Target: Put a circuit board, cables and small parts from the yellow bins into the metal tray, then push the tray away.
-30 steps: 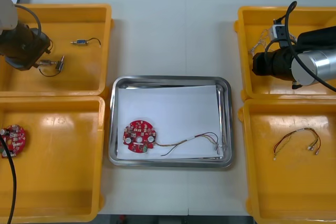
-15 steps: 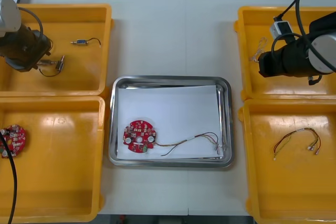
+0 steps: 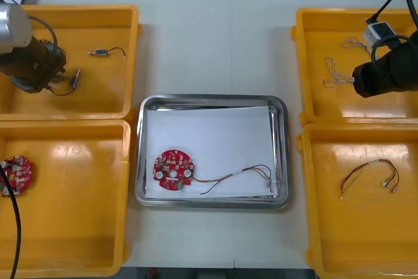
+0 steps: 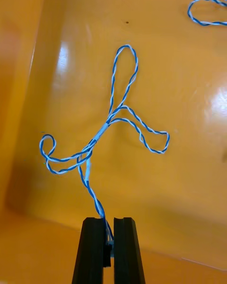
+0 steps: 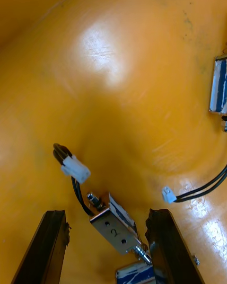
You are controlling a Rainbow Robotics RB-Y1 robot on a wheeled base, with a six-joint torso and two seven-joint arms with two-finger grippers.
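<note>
Over the far right yellow bin (image 3: 326, 106), the right end effector (image 4: 109, 220) clamps a twisted blue and white cable (image 4: 113, 113), while the left end effector (image 5: 106, 212) hangs spread over a small metal part (image 5: 116, 229).

1. The metal tray (image 3: 212, 100) lies at the frame's centre, with two bins on each side.
2. In the tray, a circuit board (image 3: 173, 170) sits lower left, with a cable (image 3: 243, 173) to its right.
3. Upper-left bin (image 3: 98, 93): a small metal part (image 3: 99, 52) lies mid-floor. The left gripper (image 5: 108, 215) is at the left end, fingers spread around a second metal part (image 5: 113, 229).
4. Lower-left bin (image 3: 72, 194): a second circuit board (image 3: 16, 174) lies at its left edge.
5. Upper-right bin (image 3: 313, 31): the right gripper (image 4: 108, 220) pinches a twisted cable (image 4: 108, 121).
6. Lower-right bin (image 3: 353, 240): a loose cable (image 3: 369, 178) lies right of its centre.
</note>
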